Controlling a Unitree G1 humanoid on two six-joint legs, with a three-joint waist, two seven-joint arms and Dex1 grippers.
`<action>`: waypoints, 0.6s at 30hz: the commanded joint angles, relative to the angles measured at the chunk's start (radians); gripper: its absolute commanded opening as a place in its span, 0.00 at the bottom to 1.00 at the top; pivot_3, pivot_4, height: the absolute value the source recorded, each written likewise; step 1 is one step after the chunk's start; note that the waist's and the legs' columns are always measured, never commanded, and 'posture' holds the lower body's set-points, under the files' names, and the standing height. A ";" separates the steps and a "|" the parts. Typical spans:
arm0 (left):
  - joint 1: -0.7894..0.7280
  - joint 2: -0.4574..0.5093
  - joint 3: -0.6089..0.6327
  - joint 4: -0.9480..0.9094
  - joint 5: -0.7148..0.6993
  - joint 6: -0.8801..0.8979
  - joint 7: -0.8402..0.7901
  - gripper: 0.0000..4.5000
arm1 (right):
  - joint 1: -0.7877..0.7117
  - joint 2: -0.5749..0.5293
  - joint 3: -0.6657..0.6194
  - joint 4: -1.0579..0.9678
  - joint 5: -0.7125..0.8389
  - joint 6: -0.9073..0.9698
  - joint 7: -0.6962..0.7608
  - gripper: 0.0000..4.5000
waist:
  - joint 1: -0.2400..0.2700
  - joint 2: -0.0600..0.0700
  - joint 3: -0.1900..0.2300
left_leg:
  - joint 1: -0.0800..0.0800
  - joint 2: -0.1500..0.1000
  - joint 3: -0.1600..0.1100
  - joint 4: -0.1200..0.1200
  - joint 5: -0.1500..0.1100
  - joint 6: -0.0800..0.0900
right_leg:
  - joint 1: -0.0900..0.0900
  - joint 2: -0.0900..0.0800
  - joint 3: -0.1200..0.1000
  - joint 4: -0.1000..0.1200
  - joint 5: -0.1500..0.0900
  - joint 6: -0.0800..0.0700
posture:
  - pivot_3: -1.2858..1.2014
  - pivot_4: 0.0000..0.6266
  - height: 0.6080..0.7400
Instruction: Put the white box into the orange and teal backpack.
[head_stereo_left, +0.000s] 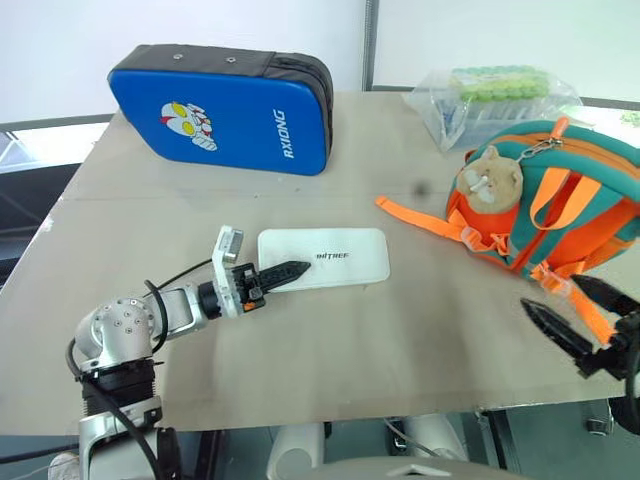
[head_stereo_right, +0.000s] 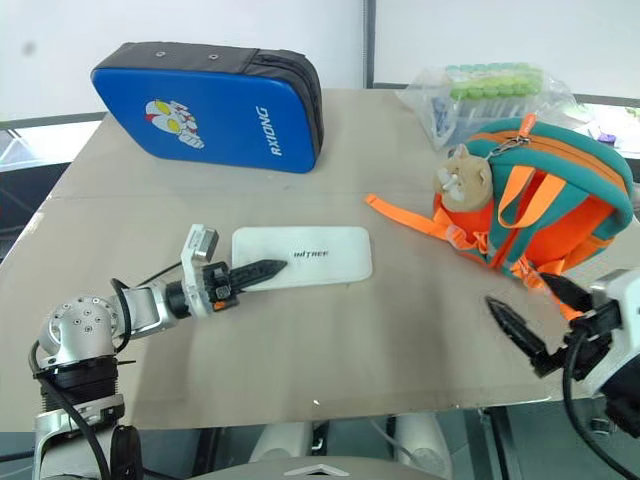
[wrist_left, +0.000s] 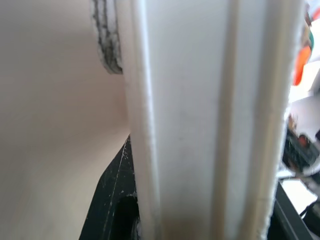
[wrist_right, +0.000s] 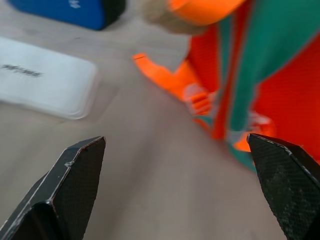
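Note:
The white box (head_stereo_left: 340, 255) lies flat in the middle of the table, its small dark lettering facing up. My left gripper (head_stereo_left: 300, 268) comes in from the left and is shut on the box's left end, one black finger lying over its top. In the left wrist view the box's edge (wrist_left: 200, 120) sits between the fingers (wrist_left: 112, 200). The orange and teal backpack (head_stereo_left: 590, 215) lies at the right with its tan plush head (head_stereo_left: 490, 178) facing the box. My right gripper (head_stereo_left: 550, 293) is open beside the backpack's near side, holding nothing.
A blue padded case (head_stereo_left: 220, 110) with a cartoon figure stands at the back left. A clear plastic bag (head_stereo_left: 490, 95) of green-capped items lies at the back right behind the backpack. An orange strap (head_stereo_left: 415, 215) trails on the table towards the box. The table's front edge (head_stereo_left: 350, 415) is close.

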 joint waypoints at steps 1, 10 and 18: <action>-0.018 0.033 -0.040 -0.069 0.019 -0.080 -0.073 0.25 | -0.114 -0.026 0.090 0.098 0.024 -0.011 -0.157 1.00 | -0.007 0.000 0.000 | 0.000 0.000 0.000 0.000 0.000 0.000 | 0.000 0.000 0.000 0.000 0.000 0.000 | 0.52 0.24 1.00; -0.058 0.029 0.002 -0.205 -0.089 -0.113 -0.019 0.25 | -0.477 -0.009 0.459 0.370 -0.184 -0.126 -0.182 0.95 | 0.000 0.002 0.001 | -0.007 -0.002 0.000 -0.004 0.000 0.000 | -0.004 0.003 -0.003 -0.001 0.000 -0.001 | 0.52 0.24 1.00; -0.070 -0.070 0.055 -0.292 -0.243 -0.161 0.224 0.25 | -0.615 -0.031 0.596 0.521 -0.351 -0.299 -0.017 0.15 | -0.009 0.002 0.001 | -0.017 -0.002 -0.001 0.000 0.000 0.000 | -0.012 0.002 -0.003 -0.001 0.002 0.005 | 0.52 0.24 1.00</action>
